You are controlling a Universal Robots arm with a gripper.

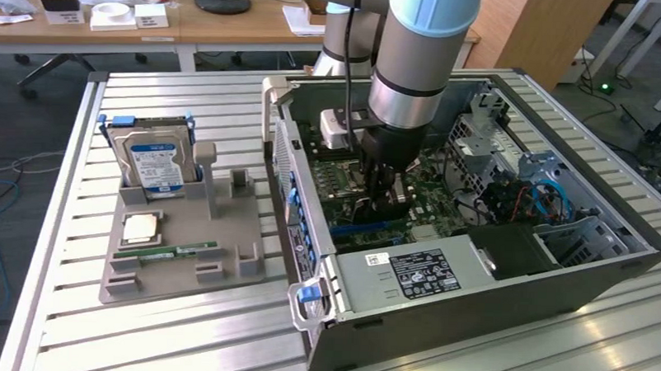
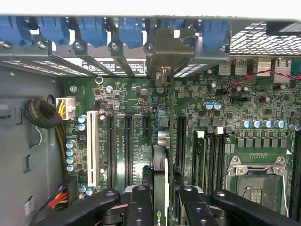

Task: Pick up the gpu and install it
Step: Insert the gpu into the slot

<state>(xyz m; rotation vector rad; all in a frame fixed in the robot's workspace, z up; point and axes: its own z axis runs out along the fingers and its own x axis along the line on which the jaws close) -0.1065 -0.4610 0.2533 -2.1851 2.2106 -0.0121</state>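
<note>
1. The gpu (image 2: 160,176) is held upright and edge-on between the narrowed jaws of the gripper (image 2: 164,190). It is low over the motherboard (image 2: 263,113) inside the open computer case (image 1: 548,267), at three o'clock from the hard drive (image 1: 156,163) in the exterior view.
2. Whether its lower edge is lined up with the black expansion slots (image 2: 128,150) cannot be told; if pressed off-line, the connector could be jammed or bent.
3. The end bracket (image 2: 165,47) could be snagged on the rear frame if the card is tilted.
4. Under pushing force, the thin card could be slid through the grip.
</note>
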